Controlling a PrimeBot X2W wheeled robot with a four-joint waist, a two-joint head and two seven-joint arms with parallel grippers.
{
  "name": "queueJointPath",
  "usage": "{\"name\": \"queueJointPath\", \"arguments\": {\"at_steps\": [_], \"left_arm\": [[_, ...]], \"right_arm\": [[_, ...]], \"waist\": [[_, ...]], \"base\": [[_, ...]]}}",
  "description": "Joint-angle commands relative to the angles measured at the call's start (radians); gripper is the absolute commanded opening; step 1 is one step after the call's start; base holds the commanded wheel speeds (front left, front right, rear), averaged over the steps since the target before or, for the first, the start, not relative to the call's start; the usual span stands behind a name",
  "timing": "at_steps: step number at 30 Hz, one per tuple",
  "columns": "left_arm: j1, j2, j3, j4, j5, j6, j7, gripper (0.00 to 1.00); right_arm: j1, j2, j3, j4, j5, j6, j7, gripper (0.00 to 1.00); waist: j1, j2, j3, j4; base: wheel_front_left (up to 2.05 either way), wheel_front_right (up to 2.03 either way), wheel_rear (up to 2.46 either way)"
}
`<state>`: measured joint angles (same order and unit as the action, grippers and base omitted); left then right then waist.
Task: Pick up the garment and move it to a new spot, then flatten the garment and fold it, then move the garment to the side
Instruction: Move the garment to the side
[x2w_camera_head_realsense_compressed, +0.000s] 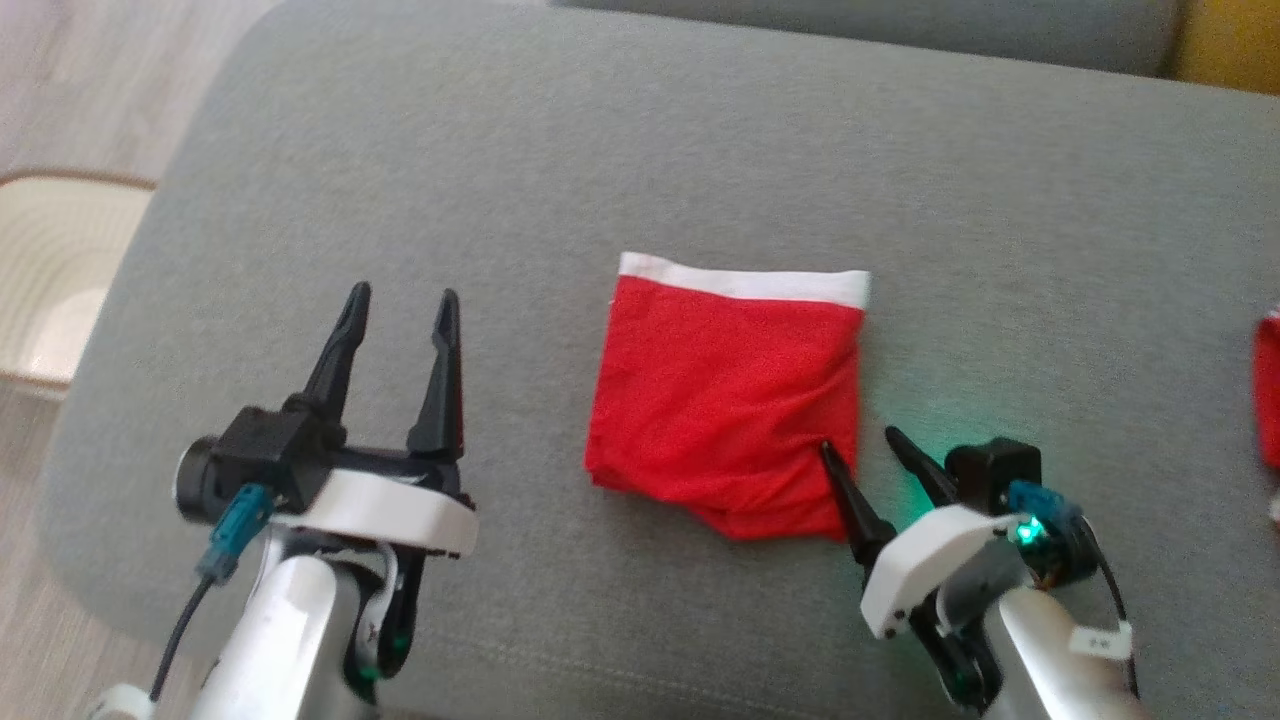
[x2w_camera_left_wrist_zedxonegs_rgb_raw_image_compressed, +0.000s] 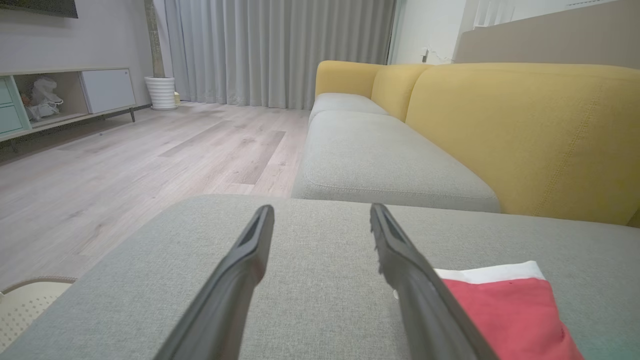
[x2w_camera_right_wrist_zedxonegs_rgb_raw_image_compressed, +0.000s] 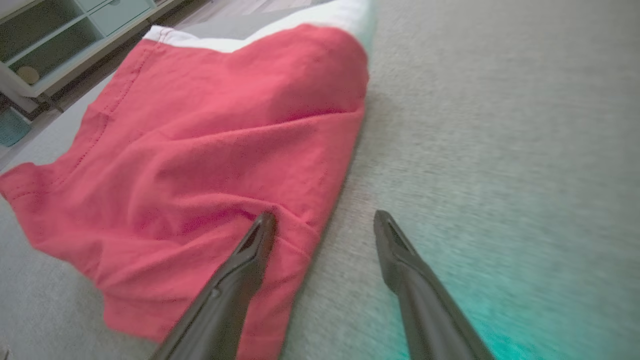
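Head view: soft red garment (x2w_camera_head_realsense_compressed: 725, 390), white-banded, wrinkled, folded roughly square, on grey woven cushion (x2w_camera_head_realsense_compressed: 600, 150). Left gripper (x2w_camera_head_realsense_compressed: 403, 294) spread, left of garment; right gripper (x2w_camera_head_realsense_compressed: 858, 440) spread, straddling its right edge.

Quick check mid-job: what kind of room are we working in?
Most likely a home living room: a yellow-backed sofa with grey seat cushions, floor-length grey curtains, and a low cabinet on a wood floor.

Head view overhead, wrist views low; garment (x2w_camera_head_realsense_compressed: 725, 390) in all
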<state>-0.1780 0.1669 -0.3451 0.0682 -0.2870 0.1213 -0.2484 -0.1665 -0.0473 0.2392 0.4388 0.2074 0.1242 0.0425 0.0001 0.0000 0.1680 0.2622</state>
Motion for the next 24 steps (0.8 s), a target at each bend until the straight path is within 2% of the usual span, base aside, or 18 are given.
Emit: {"name": "queueJointPath", "arguments": {"at_steps": [1,4,5,6,10,15,19,24], "left_arm": [[-0.056,-0.001,0.03,-0.024,0.007,-0.011,-0.01,1.0],[-0.06,-0.015,0.032,-0.013,0.01,-0.017,-0.012,1.0],[-0.06,-0.019,0.035,-0.014,0.012,-0.019,-0.013,1.0],[-0.059,-0.023,0.038,-0.016,0.014,-0.021,-0.013,1.0],[-0.045,-0.031,0.066,-0.03,0.024,-0.021,-0.013,1.0],[-0.031,-0.031,0.086,-0.04,0.036,-0.028,-0.013,1.0],[-0.023,-0.029,0.104,-0.058,0.047,-0.034,-0.013,1.0],[-0.013,-0.022,0.126,-0.076,0.058,-0.042,-0.013,1.0]], "right_arm": [[-0.067,-0.003,0.036,0.022,0.021,0.007,-0.019,1.0],[-0.11,-0.003,0.054,0.104,0.04,0.007,-0.013,1.0],[-0.121,-0.003,0.06,0.126,0.044,0.007,-0.006,0.42],[-0.131,-0.003,0.065,0.142,0.047,0.007,-0.003,0.0],[-0.154,-0.003,0.093,0.169,0.053,0.007,-0.007,0.0],[-0.166,-0.003,0.109,0.145,0.026,0.007,-0.018,0.0],[-0.169,-0.021,0.137,0.081,-0.014,0.007,-0.004,0.0],[-0.163,-0.122,0.182,-0.042,-0.026,0.007,0.059,0.0]], "waist": [[-0.0001,0.0,0.036,0.052],[-0.0001,0.0,0.042,0.064],[-0.0001,0.0,0.045,0.065],[-0.0001,0.0,0.046,0.064],[-0.0001,0.0,0.052,0.039],[-0.0001,0.0,0.06,-0.015],[-0.0001,0.0,0.069,-0.106],[-0.0001,0.0,0.083,-0.247]], "base": [[0.0,0.0,0.0],[0.0,0.0,0.0],[0.0,0.0,0.0],[0.0,0.0,0.0],[0.0,0.0,0.0],[0.0,0.0,0.0],[0.0,0.0,0.0],[0.0,0.0,0.0]]}}
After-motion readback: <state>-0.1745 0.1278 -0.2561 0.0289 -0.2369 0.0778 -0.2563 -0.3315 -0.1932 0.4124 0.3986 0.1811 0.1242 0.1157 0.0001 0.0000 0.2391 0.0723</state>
